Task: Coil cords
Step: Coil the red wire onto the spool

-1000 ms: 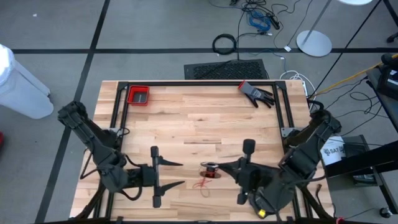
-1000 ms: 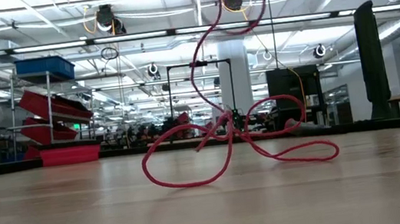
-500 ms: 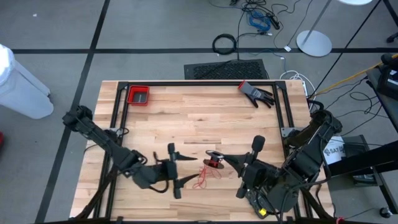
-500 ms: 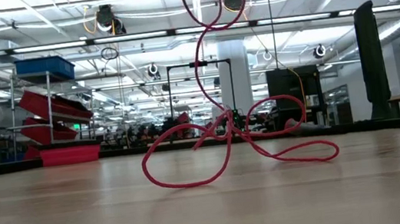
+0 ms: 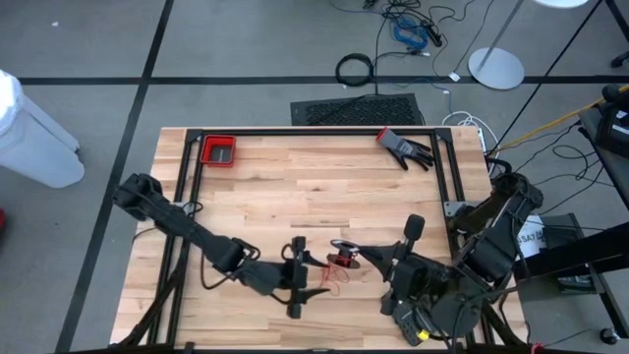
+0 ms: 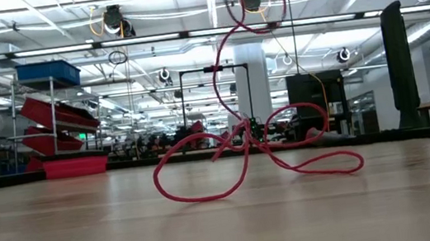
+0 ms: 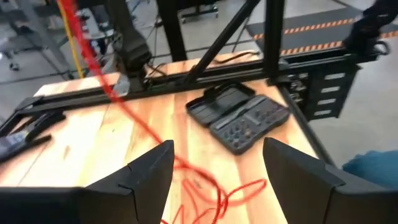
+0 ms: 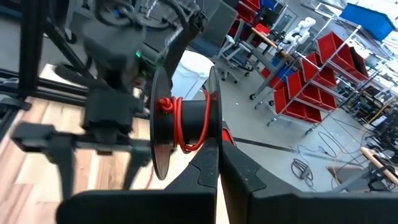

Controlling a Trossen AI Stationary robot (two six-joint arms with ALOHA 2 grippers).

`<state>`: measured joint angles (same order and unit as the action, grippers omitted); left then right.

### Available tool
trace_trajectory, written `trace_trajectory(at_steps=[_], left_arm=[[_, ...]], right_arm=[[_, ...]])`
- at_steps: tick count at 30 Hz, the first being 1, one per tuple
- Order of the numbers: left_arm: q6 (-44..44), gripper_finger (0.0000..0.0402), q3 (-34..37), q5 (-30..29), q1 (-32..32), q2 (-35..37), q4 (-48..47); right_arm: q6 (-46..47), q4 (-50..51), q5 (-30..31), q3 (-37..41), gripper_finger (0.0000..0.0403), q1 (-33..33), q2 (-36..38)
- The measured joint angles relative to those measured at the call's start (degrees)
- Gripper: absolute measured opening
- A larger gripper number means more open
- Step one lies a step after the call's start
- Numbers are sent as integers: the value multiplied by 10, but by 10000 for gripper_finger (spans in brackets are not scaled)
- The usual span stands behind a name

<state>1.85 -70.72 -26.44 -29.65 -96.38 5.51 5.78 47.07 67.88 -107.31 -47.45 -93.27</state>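
Note:
The thin red cord lies in loose loops on the wood table near its front edge, and one strand rises from them out of the low view. Its upper end is wound on a small black spool, which my right gripper holds shut above the table. My left gripper stands open just left of the spool, low over the loops, one finger on either side of them and touching nothing. My right gripper pinches the spool's near round flange by its edge between its two shut fingers. The fingers come nearly level from the table's right side. The spool is lifted clear, its axle tilted, and the cord hangs slack from it down to the table.
A red bin sits at the far left of the table and a black glove at the far right. A black metal frame runs along the table's far edge and sides.
My left gripper has swung toward the table's right edge and sunk lower, coming up to the cord loops with its fingers still open. My right gripper has turned a little with the spool. The rising strand has shifted near its top; the loops on the table have stayed.

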Motion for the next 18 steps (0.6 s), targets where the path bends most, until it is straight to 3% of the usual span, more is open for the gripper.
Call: trace_trajectory(at_steps=[4,11,18], left_arm=[[23,254,0,15,17,-12,-1],[22,254,0,99,27,-34,-5],[-11,249,0,104,32,-61,-5]], right_arm=[[0,0,2,0,0,-11,2],[-3,0,28,0,0,-32,8],[-2,0,46,0,0,-57,15]])
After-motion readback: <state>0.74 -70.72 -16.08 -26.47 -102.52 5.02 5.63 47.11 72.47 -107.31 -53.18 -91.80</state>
